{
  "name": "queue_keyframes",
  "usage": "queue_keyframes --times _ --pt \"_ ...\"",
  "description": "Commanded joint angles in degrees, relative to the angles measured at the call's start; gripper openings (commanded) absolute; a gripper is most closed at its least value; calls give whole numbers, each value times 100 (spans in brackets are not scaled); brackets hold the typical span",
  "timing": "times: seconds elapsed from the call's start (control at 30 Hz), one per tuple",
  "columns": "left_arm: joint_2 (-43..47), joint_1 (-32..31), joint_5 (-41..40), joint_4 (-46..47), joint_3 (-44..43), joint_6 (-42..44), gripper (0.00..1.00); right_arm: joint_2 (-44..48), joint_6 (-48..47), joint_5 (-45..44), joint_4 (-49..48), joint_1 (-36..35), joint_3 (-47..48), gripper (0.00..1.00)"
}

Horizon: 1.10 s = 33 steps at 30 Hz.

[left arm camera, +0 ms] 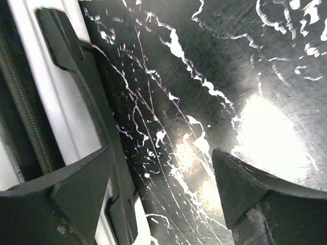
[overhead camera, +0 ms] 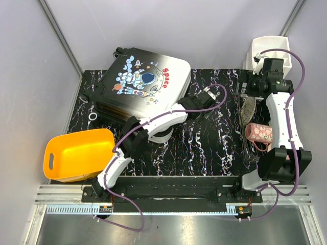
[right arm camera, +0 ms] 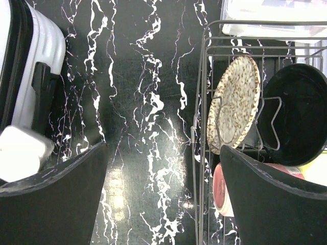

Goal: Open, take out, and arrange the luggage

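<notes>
**A:** Two claws: how do they stand?

**B:** Both spread, with nothing between the fingers. Nearest, at the lower left of the top view, a bin (overhead camera: 76, 153) sits at the edge of the table (overhead camera: 204, 148). At lower right a mug (overhead camera: 259, 133) lies in the rack (overhead camera: 249, 153).

**A:** And the left claw (overhead camera: 208, 97)?

**B:** It is above centre, just beside the right side of the luggage (overhead camera: 143, 81). Its wrist view shows bare table between the fingers and the white shell along the left edge.

**A:** The luggage itself?

**B:** It is at the upper left, lying flat with the astronaut panel up and the lid down.

**A:** The right claw (overhead camera: 251, 86)?

**B:** It is at the upper right, over the rack's far end, above a plate (right arm camera: 235, 102) and a black bowl (right arm camera: 296, 112). An organizer (overhead camera: 268, 51) stands beyond it.
</notes>
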<state>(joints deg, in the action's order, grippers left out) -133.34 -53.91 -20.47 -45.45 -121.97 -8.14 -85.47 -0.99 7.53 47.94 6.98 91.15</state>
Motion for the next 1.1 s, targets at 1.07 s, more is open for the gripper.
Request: queue_keyframes --times 1.07 --pt "6452 7772 5967 247 4584 -188 99 -4828 1848 2964 -1718 -1190 6156 100"
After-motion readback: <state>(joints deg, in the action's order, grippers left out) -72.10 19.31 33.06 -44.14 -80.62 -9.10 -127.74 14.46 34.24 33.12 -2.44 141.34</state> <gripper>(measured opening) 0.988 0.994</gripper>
